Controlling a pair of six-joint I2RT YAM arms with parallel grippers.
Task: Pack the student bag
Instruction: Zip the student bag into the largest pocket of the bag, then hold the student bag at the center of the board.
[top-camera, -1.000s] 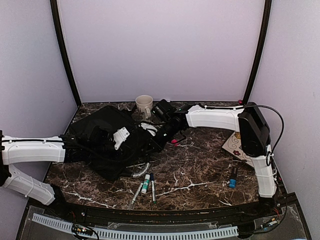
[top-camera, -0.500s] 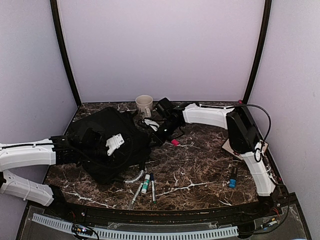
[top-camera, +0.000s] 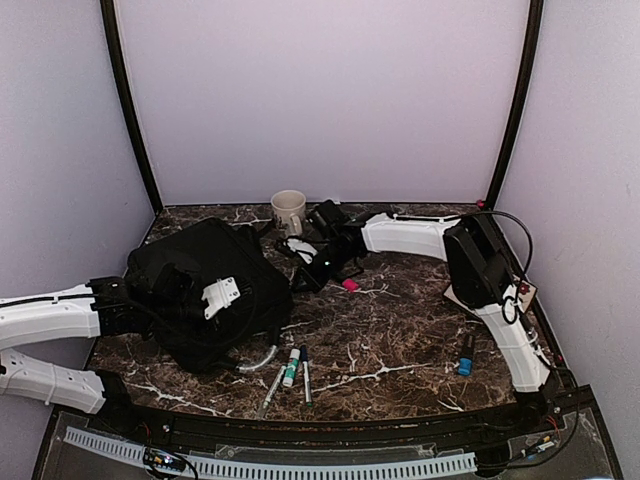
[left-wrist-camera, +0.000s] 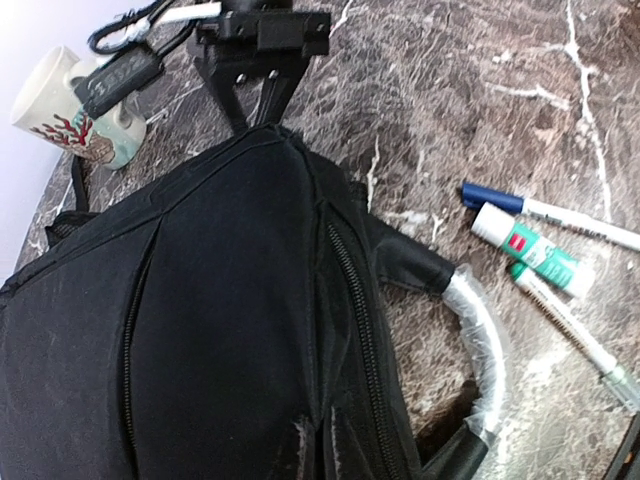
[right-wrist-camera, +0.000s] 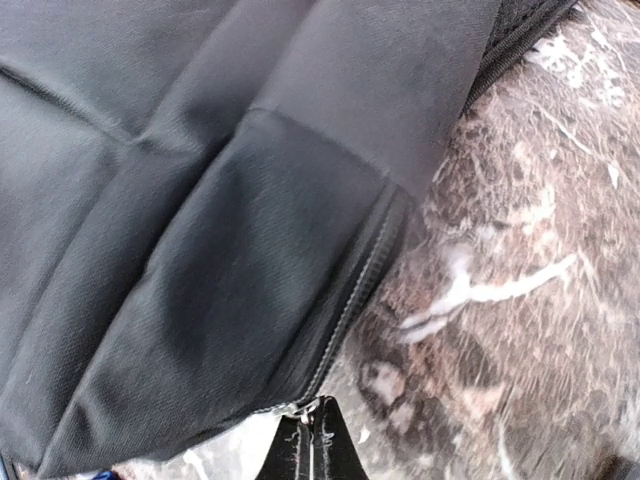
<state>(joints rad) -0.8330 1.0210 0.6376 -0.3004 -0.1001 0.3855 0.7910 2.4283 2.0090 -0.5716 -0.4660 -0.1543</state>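
The student bag (top-camera: 190, 285) is a big black fabric bag lying at the table's left; it fills the left wrist view (left-wrist-camera: 220, 300). Its grey curved handle (left-wrist-camera: 482, 330) sticks out toward the near edge. My left gripper (top-camera: 128, 306) is shut on the middle of the bag's top. My right gripper (right-wrist-camera: 313, 450) is shut on the silver zipper pull (right-wrist-camera: 300, 408) at the bag's right corner. From the left wrist, the right gripper (left-wrist-camera: 262, 115) shows pinching that corner.
A white mug (top-camera: 288, 210) with a red coral print stands at the back, with black items (top-camera: 325, 216) beside it. Pens and a glue stick (top-camera: 290, 368) lie near the handle. A pink item (top-camera: 350, 285) and a blue marker (top-camera: 466, 356) lie further right.
The bag has slid left and slightly nearer, drawn by the retreating left arm. The right arm has moved back and lower, still pinching the corner.
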